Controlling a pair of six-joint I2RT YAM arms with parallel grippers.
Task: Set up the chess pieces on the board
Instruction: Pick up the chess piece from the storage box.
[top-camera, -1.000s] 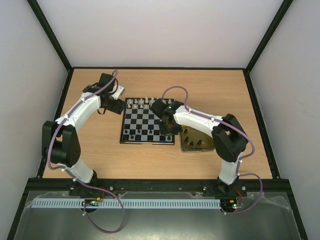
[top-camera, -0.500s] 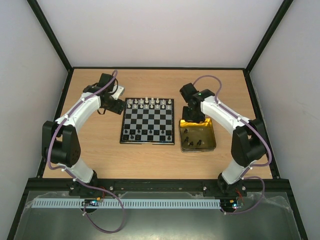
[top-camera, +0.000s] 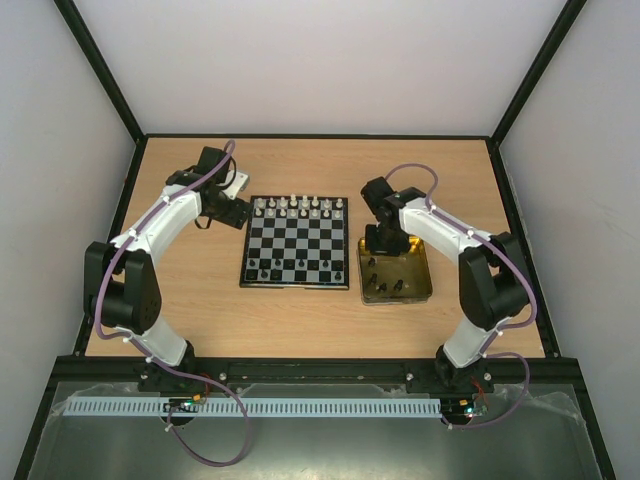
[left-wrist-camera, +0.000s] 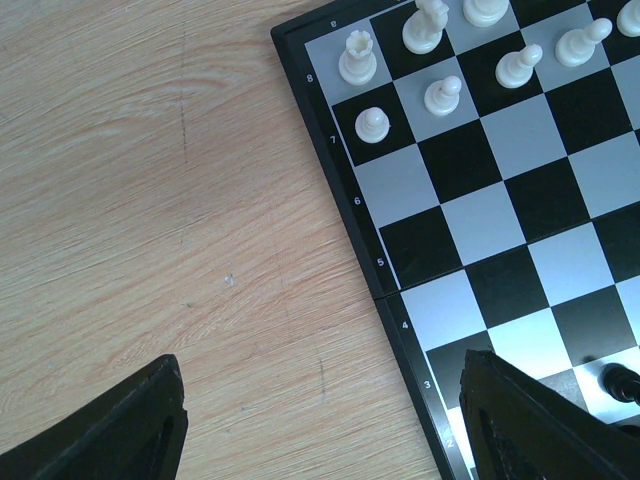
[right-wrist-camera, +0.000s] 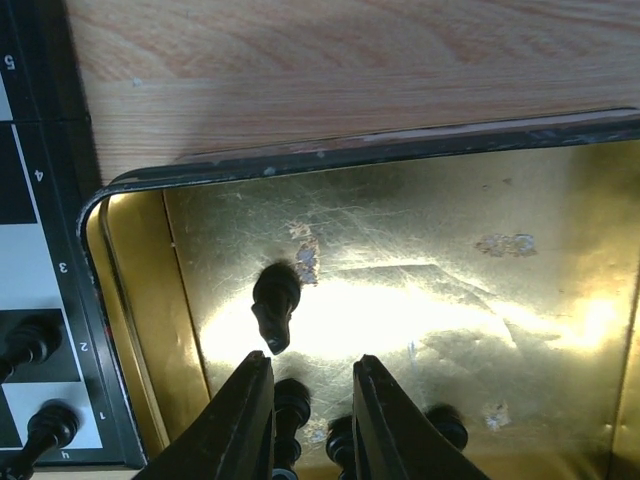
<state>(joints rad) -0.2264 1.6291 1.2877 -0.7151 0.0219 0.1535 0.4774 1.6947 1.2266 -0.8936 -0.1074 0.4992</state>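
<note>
The right gripper (right-wrist-camera: 310, 368) has left the board (top-camera: 297, 243) and come over the tin (right-wrist-camera: 350, 152) — fingers a little apart, holding nothing. A black piece (right-wrist-camera: 276, 303) lies in the tin just ahead, so I think it gets picked next. The left gripper (left-wrist-camera: 320, 400) stayed beside the board — wide apart, empty.

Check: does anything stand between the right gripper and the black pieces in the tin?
Nothing visible does. The tin is open, and the right gripper hangs above it, jaws parted; one black piece lies on its floor beyond the fingertips.
</note>
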